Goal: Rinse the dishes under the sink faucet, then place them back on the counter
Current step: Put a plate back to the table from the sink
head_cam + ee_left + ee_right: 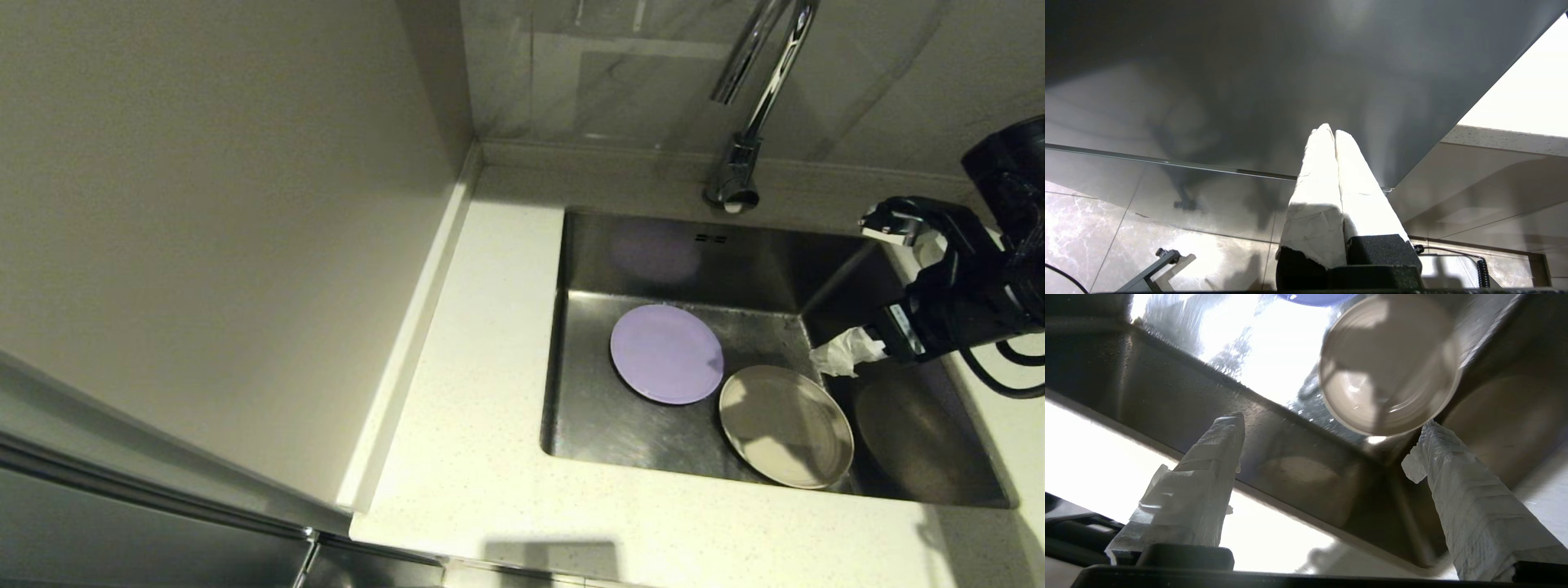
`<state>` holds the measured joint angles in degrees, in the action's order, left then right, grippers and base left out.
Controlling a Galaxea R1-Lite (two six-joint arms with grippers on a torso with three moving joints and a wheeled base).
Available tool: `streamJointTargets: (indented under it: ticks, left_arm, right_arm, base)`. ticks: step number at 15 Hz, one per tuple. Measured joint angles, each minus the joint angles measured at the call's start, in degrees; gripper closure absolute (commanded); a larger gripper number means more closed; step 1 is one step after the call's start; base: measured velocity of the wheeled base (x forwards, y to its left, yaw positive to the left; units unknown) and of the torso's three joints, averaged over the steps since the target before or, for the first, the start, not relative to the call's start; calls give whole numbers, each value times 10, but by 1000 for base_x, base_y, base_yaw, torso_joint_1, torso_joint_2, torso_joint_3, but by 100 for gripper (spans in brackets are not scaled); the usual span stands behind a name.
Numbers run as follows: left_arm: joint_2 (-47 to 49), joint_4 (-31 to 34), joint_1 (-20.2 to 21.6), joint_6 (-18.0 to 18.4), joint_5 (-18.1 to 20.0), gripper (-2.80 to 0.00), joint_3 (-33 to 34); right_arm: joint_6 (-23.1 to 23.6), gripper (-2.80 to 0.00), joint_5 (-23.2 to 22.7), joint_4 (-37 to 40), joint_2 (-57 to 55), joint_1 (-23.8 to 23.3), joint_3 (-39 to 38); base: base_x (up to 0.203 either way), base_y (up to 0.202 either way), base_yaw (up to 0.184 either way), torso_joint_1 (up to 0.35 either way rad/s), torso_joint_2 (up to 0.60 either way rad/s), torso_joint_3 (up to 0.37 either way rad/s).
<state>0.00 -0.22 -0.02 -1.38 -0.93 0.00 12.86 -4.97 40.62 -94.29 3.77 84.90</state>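
A round lilac plate (667,354) lies flat on the floor of the stainless-steel sink (604,408), right of centre in the head view, with a cream plate (786,425) touching its lower-right edge and resting close to the basin's front wall. The white bowl cannot be made out in any view. The chrome faucet (747,122) rises from the back ledge at the upper right, and the off-white speckled counter (473,392) wraps the basin on its left and front. At the right edge of the frame the right gripper (878,286) hangs over the sink's right rim, its white-wrapped fingers (1466,510) spread wide and holding nothing. The left gripper (1331,139), seen only in its own wrist view, is closed, empty and down beside the cabinet front.
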Motion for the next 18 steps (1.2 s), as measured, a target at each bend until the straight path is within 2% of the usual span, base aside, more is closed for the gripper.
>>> streamJointTargets:
  ticks: [4, 8, 12, 18]
  left_arm:
    - [0, 0, 0, 0, 0, 0, 0]
    - [0, 0, 0, 0, 0, 0, 0]
    - [0, 0, 0, 0, 0, 0, 0]
    - [0, 0, 0, 0, 0, 0, 0]
  right_arm:
    - [-12, -280, -3, -20, -65, 1, 21]
    - [-19, -280, -38, -122, -161, 0, 57]
    - [-45, -280, -69, -222, -268, -3, 106]
    - [-46, -280, -70, -233, -398, -19, 236]
  base:
    - [0, 0, 0, 0, 0, 0]
    - [0, 0, 0, 0, 0, 0]
    - [0, 0, 0, 0, 0, 0]
    - [0, 0, 0, 0, 0, 0]
